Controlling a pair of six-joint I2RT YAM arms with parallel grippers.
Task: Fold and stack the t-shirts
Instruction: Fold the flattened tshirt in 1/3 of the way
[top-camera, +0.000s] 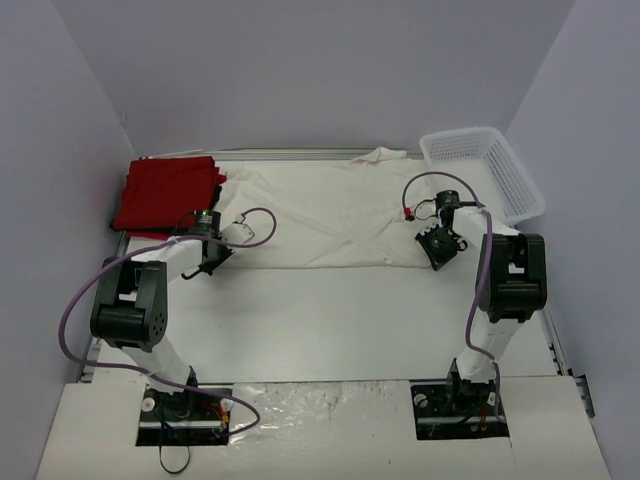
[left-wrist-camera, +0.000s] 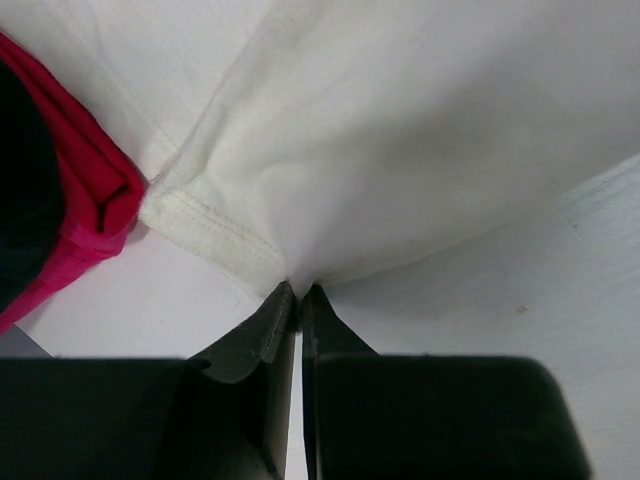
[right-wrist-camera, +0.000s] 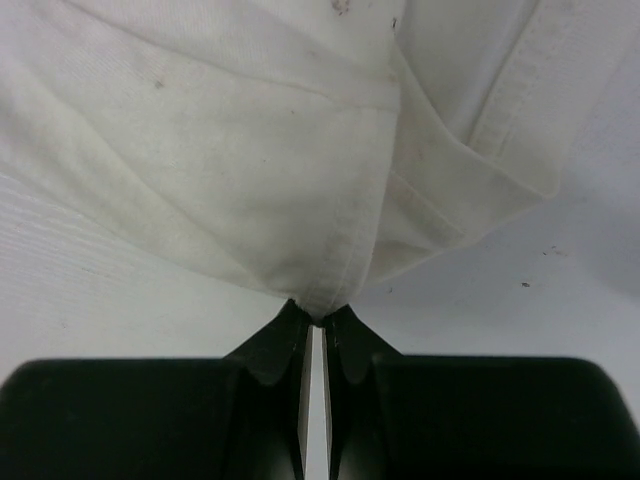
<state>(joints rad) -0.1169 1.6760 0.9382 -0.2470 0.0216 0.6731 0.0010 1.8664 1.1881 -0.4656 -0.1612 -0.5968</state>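
A large cream-white t-shirt (top-camera: 320, 215) lies spread across the far half of the table. My left gripper (top-camera: 212, 258) is shut on its near left edge, next to a sleeve hem (left-wrist-camera: 215, 228); the cloth bunches at my fingertips in the left wrist view (left-wrist-camera: 298, 290). My right gripper (top-camera: 440, 252) is shut on the shirt's near right edge, pinching a seam (right-wrist-camera: 318, 312). A folded bright red t-shirt (top-camera: 165, 193) lies at the far left, touching the white shirt; its edge shows in the left wrist view (left-wrist-camera: 90, 200).
A white plastic mesh basket (top-camera: 483, 172) stands at the far right corner. The grey walls close in the table on the left, back and right. Cables loop off both wrists above the shirt.
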